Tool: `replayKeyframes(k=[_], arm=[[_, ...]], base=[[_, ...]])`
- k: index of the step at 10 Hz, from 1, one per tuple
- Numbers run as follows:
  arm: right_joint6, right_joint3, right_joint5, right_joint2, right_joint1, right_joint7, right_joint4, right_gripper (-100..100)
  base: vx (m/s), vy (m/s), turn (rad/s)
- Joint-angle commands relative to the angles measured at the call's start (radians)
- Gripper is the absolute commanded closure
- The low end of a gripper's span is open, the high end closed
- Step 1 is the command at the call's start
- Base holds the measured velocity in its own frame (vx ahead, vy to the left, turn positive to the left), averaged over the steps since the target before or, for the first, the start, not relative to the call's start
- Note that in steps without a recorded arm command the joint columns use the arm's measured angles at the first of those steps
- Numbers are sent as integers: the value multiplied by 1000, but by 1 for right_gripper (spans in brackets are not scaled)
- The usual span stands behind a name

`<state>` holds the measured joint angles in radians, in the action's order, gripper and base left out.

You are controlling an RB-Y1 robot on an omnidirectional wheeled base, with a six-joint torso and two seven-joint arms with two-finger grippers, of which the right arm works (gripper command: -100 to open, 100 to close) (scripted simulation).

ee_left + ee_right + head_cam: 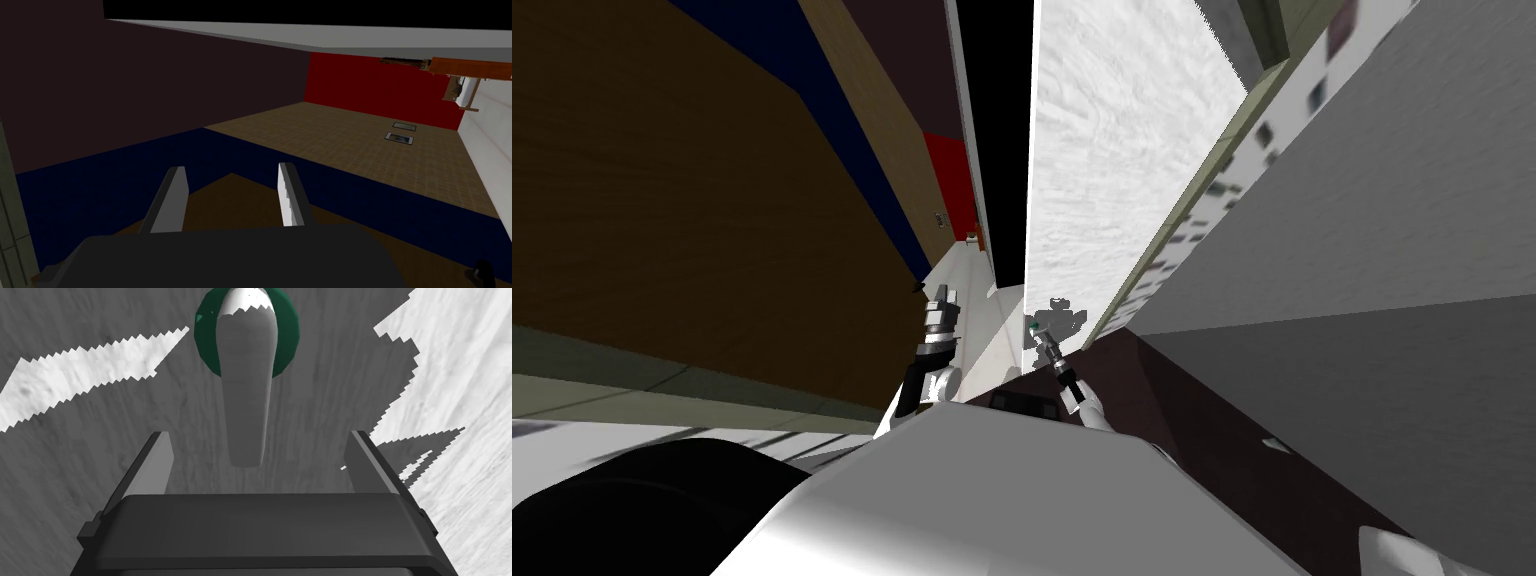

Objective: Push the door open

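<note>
The left gripper [231,170] hung idle, its fingers spread on nothing. The right gripper [260,435] was spread too. The grey lever handle [247,388] of the white door [450,363] was straight ahead, its tip between the fingers, seemingly ungrasped. Likely step: reaching the handle. Next: close, turn, push.

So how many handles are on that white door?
1: a grey lever handle on a green round plate, straight ahead of the open right gripper. The far side of the door is hidden.
</note>
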<state>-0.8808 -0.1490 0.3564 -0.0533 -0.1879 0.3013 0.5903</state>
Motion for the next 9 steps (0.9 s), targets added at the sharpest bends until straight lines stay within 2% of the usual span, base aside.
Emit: replayKeyframes(k=[1,3,4,5,9], arm=[[-5,3,-3,6,2,-9,-5,-100],[-9,7,-8,19,6,-18,-10,-100],[-7,6,-6,15,5,-14,-6,-100],[-7,6,-6,15,5,-14,-6,100],[-7,6,-6,15,5,-14,-6,100]], base=[[216,78,37],[179,75,32],[71,35,2],[-8,-5,-4],[-8,-5,7]])
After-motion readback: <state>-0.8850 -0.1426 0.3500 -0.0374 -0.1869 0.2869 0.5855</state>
